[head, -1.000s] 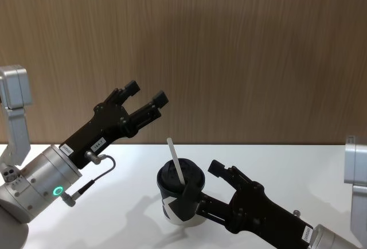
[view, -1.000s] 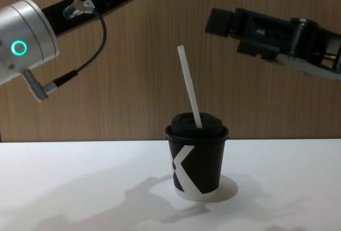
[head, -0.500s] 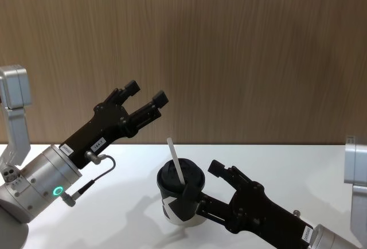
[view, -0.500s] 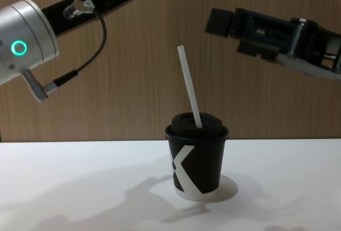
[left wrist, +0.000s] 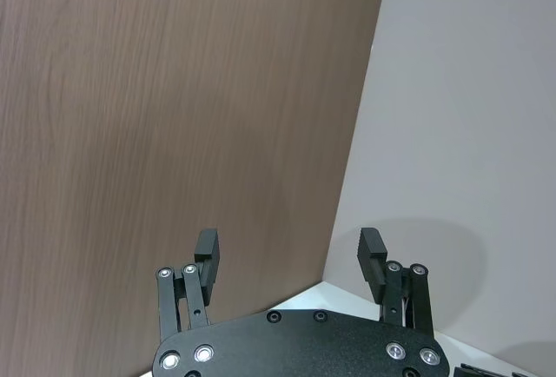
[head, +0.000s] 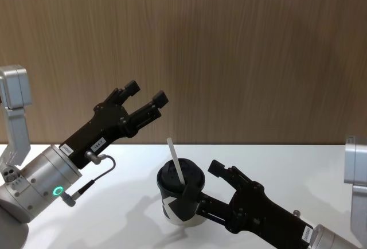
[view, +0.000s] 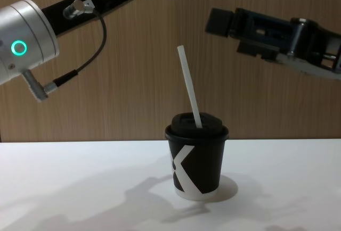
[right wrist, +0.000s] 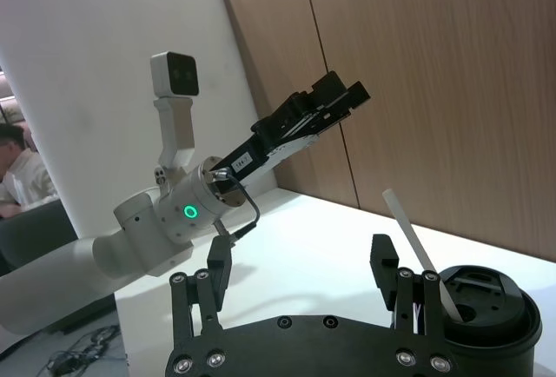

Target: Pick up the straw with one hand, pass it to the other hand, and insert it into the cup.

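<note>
Straw, long, thin white plastic, stands tilted through the domed lid of the small black paper cup on the white table. Left gripper and right gripper hover nearby, spread wide, empty; insertion looks done.

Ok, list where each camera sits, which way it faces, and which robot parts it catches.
Head: high, looking forward and down at the cup and straw; left gripper and right gripper both open.
Chest: low, facing across the table at the cup side-on; both arms overhead.
Left wrist: on the left arm, facing the wood wall past its own open fingers.
Right wrist: on the right arm, facing the left arm across the cup.
Shared: head, chest and right wrist all show the straw in the cup.
</note>
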Controlling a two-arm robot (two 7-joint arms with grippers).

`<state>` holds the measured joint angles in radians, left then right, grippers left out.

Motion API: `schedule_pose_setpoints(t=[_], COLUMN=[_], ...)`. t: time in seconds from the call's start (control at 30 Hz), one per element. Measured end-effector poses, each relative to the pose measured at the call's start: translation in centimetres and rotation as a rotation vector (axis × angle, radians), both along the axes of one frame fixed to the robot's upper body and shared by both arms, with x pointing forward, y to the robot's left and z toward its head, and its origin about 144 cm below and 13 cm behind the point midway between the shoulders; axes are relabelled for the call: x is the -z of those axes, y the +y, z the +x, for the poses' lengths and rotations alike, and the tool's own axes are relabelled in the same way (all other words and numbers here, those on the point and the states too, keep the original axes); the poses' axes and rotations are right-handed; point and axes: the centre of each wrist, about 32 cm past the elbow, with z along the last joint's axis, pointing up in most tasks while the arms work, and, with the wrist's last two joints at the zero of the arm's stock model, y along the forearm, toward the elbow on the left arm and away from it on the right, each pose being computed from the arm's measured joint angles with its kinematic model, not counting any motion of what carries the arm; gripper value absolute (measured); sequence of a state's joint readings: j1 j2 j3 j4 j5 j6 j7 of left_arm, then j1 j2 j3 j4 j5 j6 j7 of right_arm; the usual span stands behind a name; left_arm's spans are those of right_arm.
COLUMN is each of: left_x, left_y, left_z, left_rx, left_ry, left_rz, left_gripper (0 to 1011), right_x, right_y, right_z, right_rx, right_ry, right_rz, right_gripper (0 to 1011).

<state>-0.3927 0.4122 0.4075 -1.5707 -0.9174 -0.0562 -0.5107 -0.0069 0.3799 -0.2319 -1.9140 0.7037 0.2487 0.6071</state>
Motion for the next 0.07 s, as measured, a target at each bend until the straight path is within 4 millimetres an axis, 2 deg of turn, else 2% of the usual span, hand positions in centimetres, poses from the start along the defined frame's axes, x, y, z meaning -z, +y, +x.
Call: schedule_pose_setpoints(t=[0.07], left_x=[0.00], left_y=[0.00], left_z=[0.00], left_rx=[0.000], left_ry=[0.000], left_rz=[0.000], left_gripper=[1003], right_x=[0.00], right_y=[0.00], right_z=[0.00], right_rx=[0.000], right_ry=[0.000], right_rz=[0.000], right_gripper=[1001])
